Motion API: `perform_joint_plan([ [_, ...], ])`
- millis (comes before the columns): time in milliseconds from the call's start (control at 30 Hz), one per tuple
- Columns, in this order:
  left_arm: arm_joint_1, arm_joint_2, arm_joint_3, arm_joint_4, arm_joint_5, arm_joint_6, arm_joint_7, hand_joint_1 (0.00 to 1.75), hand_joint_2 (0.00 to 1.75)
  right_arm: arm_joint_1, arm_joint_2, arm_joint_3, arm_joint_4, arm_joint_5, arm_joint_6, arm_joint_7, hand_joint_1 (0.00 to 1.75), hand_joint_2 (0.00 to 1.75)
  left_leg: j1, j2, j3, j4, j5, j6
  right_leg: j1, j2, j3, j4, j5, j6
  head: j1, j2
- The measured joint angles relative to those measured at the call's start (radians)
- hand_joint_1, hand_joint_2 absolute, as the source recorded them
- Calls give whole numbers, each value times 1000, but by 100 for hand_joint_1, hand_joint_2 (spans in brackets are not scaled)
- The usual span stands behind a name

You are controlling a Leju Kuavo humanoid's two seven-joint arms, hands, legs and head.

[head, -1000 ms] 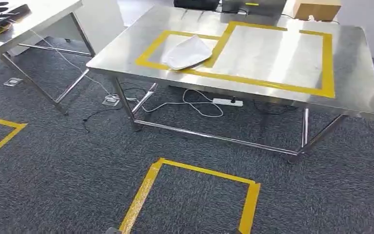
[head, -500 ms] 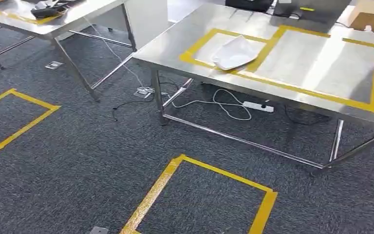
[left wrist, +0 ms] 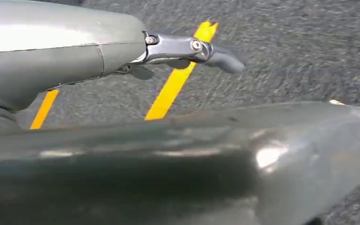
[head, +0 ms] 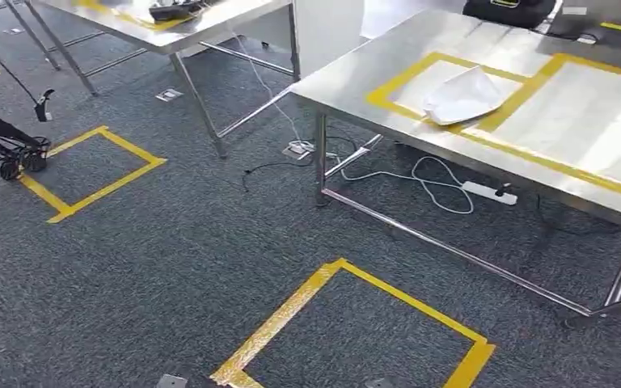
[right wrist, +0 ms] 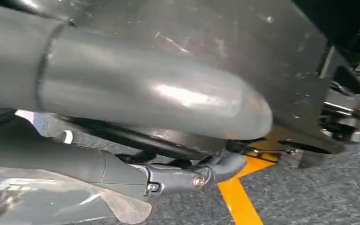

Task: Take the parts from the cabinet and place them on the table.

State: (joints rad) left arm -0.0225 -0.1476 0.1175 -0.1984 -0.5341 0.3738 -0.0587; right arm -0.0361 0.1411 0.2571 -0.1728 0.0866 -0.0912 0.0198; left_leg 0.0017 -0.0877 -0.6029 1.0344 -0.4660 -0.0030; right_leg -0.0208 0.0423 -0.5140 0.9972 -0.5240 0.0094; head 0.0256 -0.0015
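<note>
Part: a white, flat, bag-like part (head: 462, 95) lies on the steel bench (head: 348, 73), inside the left yellow taped rectangle, one edge lapping onto the tape.
Left hand: the left hand (left wrist: 122, 51) hangs over grey carpet; its thick grey thumb lies along the view and a darker finger (left wrist: 201, 50) reaches out nearly straight, touching nothing. The fingers look apart and hold nothing.
Right hand: the right hand (right wrist: 159, 140) hangs beside dark parts of the robot; whether its fingers are spread or curled I cannot tell.
Change: the whole head view has shifted; the camera has turned left, so the bench now sits further right and a second bench (head: 178, 32) shows more fully at upper left.
Floor: yellow taped squares (head: 356, 323) on the carpet; a white power strip (head: 489, 192) with cables under the bench.
Hard to make out: dark items (head: 174, 10) on the second bench are cut off; a black wheeled stand (head: 4, 137) at far left is partly out of frame.
</note>
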Motion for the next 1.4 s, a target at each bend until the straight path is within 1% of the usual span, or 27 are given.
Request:
perform_joint_plan([
  [33, -1, 0, 0, 0, -1, 0, 0, 0, 0, 0, 1, 0, 0, 0, 0, 0, 0, 0, -2, 41, -19, 44, -32, -5, 2, -13, 0, 0, 0, -5, -10, 0],
  [67, -5, 0, 0, 0, -2, 0, 0, 0, 0, 3, 1, 0, 0, 0, 0, 0, 0, 0, -1, 60, -50, 113, -72, -9, 4, -30, 0, 0, -2, -8, -10, 0],
  [133, -7, -1, 0, 0, -6, 0, 0, 0, 0, 5, 1, 0, 0, 0, 0, 0, 0, 0, 3, 74, -115, 263, -135, -14, 8, -66, -2, 1, -4, -11, -10, 0],
  [167, -4, -1, 0, 0, -6, 0, 0, 0, 0, 4, 1, 0, 0, 0, 0, 0, 0, 0, 5, 77, -126, 295, -138, -15, 9, -81, -1, 1, -5, -12, -10, 0],
  [200, -1, -1, 0, 0, -5, 0, 0, 0, 0, 4, 1, 0, 0, 0, 0, 1, 0, 0, 6, 79, -111, 274, -116, -15, 10, -94, -1, 1, -6, -12, -10, 0],
  [267, 0, 0, 0, 0, -5, 0, 0, 0, 0, 3, 1, 0, 0, 0, 0, 1, 0, 0, 5, 95, -29, 122, -36, -8, 11, -119, 5, 1, -9, -10, -10, 0],
  [300, -1, 0, 0, 0, -5, 0, 0, 0, 0, 4, 1, 0, 0, 0, 0, 1, 0, 0, 2, 127, 19, 33, -1, -2, 12, -129, 9, 1, -12, -8, -10, 0],
  [333, -4, 0, 0, 0, -5, 0, 0, 0, 0, 4, 1, 0, 0, 0, 0, 2, 0, 0, -13, 189, 39, -5, -21, 3, 19, -138, 9, 2, -15, -3, -10, 0],
  [467, -2, 0, 0, 1, -4, 0, 0, 0, 0, 3, 1, 0, 0, 0, -2, 3, 0, 0, -15, 146, 28, -18, -12, 24, 24, -183, 18, -4, -19, 15, -7, 0],
  [500, 0, -2, 0, 1, -3, 0, 0, 0, 0, 4, 0, 0, 0, 0, -2, 3, 0, 0, -5, 133, 34, -28, -5, 33, 20, -167, 9, 1, -32, 24, -7, 0],
  [533, -1, -2, 0, 1, -3, 0, 0, 0, 0, 3, 0, 0, 0, 0, -2, 1, 0, 0, -4, 122, 33, -29, -3, 38, 20, -104, -3, 38, -61, 26, -2, 0],
  [567, -4, -2, 0, 1, -4, 0, 0, 0, 0, 2, 0, 0, 0, 0, -2, -1, 0, 0, -4, 109, 29, -29, -2, 43, 18, -69, -36, 110, -100, 26, 5, 0],
  [633, -6, -4, -1, 1, -3, 0, 0, 0, 0, 2, 0, 0, 0, 0, -1, -1, 0, 0, -6, 82, 26, -28, -1, 45, 18, -47, -114, 273, -165, 27, 6, 0],
  [667, -5, -4, -1, 1, -3, 0, 0, 0, 0, 2, 0, 0, 0, 0, -1, -1, 0, 0, -6, 68, 26, -28, 0, 46, 18, -45, -135, 313, -169, 27, 7, 0],
  [700, -4, -3, -1, 1, -3, 0, 0, 0, 0, 1, 0, 0, 0, 0, -1, -1, 0, 0, -6, 54, 27, -27, 0, 46, 18, -44, -135, 306, -149, 26, 6, 0],
  [733, -2, -3, -1, 1, -3, 0, 0, 0, 0, 0, 0, 0, 0, 0, -1, -1, 0, 0, -6, 36, 28, -25, 0, 45, 18, -42, -112, 251, -104, 25, 7, 0],
  [800, -3, -5, -1, 1, -6, 0, 2, 0, 0, 0, 0, 0, 0, 0, 0, 1, 0, 0, -4, 7, 27, -18, -1, 42, 12, -15, -38, 86, -12, 24, 7, 0],
  [833, -4, -6, -1, 1, -8, 0, 2, 0, 0, 1, 0, 0, 1, 0, 1, 2, 0, 0, -5, -3, 23, -16, -1, 38, 7, 44, -18, 42, -16, 24, 7, 0],
  [867, -6, -6, -1, 1, -8, 0, 4, 0, 0, 2, 0, 0, 2, 1, 2, 2, 0, 0, -9, -18, 13, -3, -2, 31, 2, 47, -7, 7, -23, 23, 5, 0],
  [933, -4, -6, -1, 1, -10, 1, 5, 0, 0, -1, 1, 0, 2, 1, 3, 2, 0, 0, -5, -30, 5, -7, 4, 21, 7, 34, -4, 19, -24, 18, 5, 0],
  [1167, 0, -6, -1, 1, -10, 1, 5, 0, 0, 0, 1, 0, 2, 1, 3, 2, 0, 0, -3, -43, 3, -9, 10, 13, 10, 22, -4, 20, -22, 12, 5, 0],
  [1200, 1, -6, -1, 2, -11, 0, 6, 0, 0, 1, 3, 0, 2, 4, 3, 3, 0, 0, -9, 44, -26, 60, -39, 1, 5, -18, 5, 9, -16, -6, -7, 0],
  [1233, -5, -6, -2, 2, -20, -3, 6, 0, 0, 4, 3, 0, 3, 6, 2, 5, 0, 0, -1, 76, -128, 281, -130, -8, 13, -72, 8, 9, -22, -16, -6, 0],
  [1267, -3, -6, -2, 2, -21, -4, 6, 0, 0, 3, 3, 0, 3, 7, 2, 5, 0, 0, -1, 77, -130, 287, -120, -8, 14, -85, 9, 9, -24, -16, -6, 0],
  [1300, 0, -6, -2, 2, -22, -4, 6, 0, 0, 3, 3, 0, 3, 8, 2, 5, 0, 0, -1, 80, -111, 251, -90, -5, 15, -98, 11, 9, -26, -17, -6, 0],
  [1367, 0, -6, -2, 2, -23, -4, 6, 0, 0, 3, 3, 0, 3, 8, 2, 5, 0, 0, -4, 104, -26, 86, -3, 6, 18, -122, 21, 9, -34, -14, -6, 0],
  [1400, -1, -6, -2, 2, -23, -4, 6, 0, 0, 3, 3, 0, 3, 9, 2, 6, 0, 0, -14, 158, 6, 22, 3, 14, 19, -130, 25, 8, -38, -10, -5, 0],
])
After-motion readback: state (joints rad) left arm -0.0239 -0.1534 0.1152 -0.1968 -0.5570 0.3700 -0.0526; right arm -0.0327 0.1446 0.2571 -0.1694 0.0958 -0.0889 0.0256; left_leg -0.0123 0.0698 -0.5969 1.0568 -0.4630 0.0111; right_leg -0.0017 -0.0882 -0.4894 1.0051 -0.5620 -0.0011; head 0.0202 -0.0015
